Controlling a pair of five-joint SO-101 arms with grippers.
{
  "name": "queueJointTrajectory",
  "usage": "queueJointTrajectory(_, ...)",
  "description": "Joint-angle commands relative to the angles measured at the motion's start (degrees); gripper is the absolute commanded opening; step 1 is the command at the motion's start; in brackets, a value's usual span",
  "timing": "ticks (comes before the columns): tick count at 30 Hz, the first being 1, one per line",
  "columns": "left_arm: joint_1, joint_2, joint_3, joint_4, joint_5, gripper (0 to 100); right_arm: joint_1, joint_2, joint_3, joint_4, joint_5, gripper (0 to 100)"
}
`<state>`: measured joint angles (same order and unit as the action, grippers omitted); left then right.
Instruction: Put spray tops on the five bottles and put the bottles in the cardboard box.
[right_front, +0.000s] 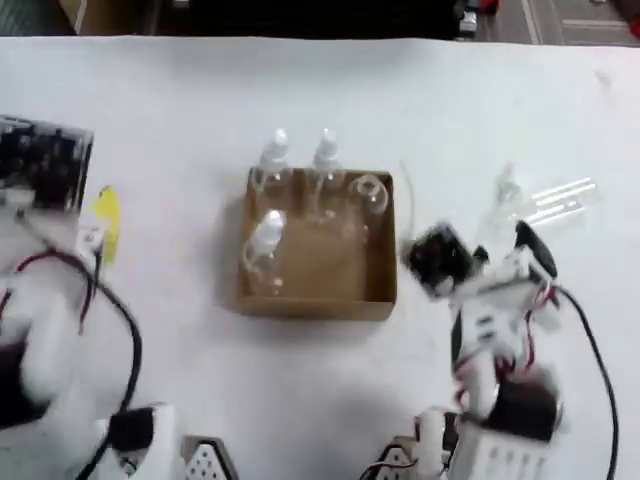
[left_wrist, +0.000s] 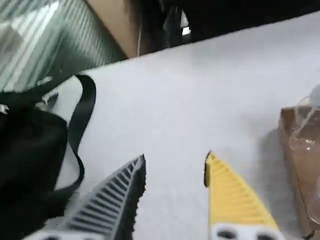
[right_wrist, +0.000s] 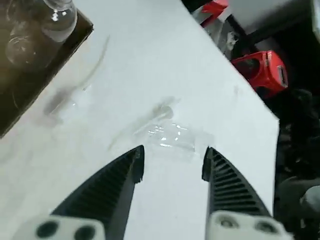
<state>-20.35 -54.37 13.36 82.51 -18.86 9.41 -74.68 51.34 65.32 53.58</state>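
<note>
From above, we are seeing the cardboard box (right_front: 318, 300) mid-table, holding 4 bottles (right_front: 268, 240), 3 of them capped. 1 loose clear bottle (right_front: 508, 192) is lying on the table (right_front: 200, 120) just past the right arm, the nearer one.

At the left wrist, the left gripper (left_wrist: 175, 162) is gaping wide and empty, with the box off to one side.

At the right wrist, the right gripper (right_wrist: 172, 154) is spreading wide and gripping nothing. The loose bottle is lying just ahead, seemingly crosswise to the fingers.
</note>
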Motion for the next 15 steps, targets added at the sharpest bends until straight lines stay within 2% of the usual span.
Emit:
queueJointTrajectory(1, -5.93, -10.42, 28.04, -19.25, 13.1, 18, -2.51, 22.73, -17.05, 3.12, -8.44, 17.1)
queueJointTrajectory(3, -6.81, -15.25, 36.66, -24.62, 19.16, 18, -5.32, 30.64, -22.15, 4.18, -10.73, 13.6)
queueJointTrajectory(6, -6.73, -21.93, 47.82, -31.12, 23.82, 18, -9.19, 41.71, -27.25, 3.91, -10.81, 1.4)
queueJointTrajectory(11, -6.46, -29.93, 62.59, -41.49, 28.57, 18, -10.59, 58.07, -34.9, 2.42, -11.25, 1.3)
queueJointTrajectory(15, -6.37, -33.45, 70.68, -48.97, 30.07, 18, -10.51, 69.41, -41.49, 1.01, -16.35, 1.6)
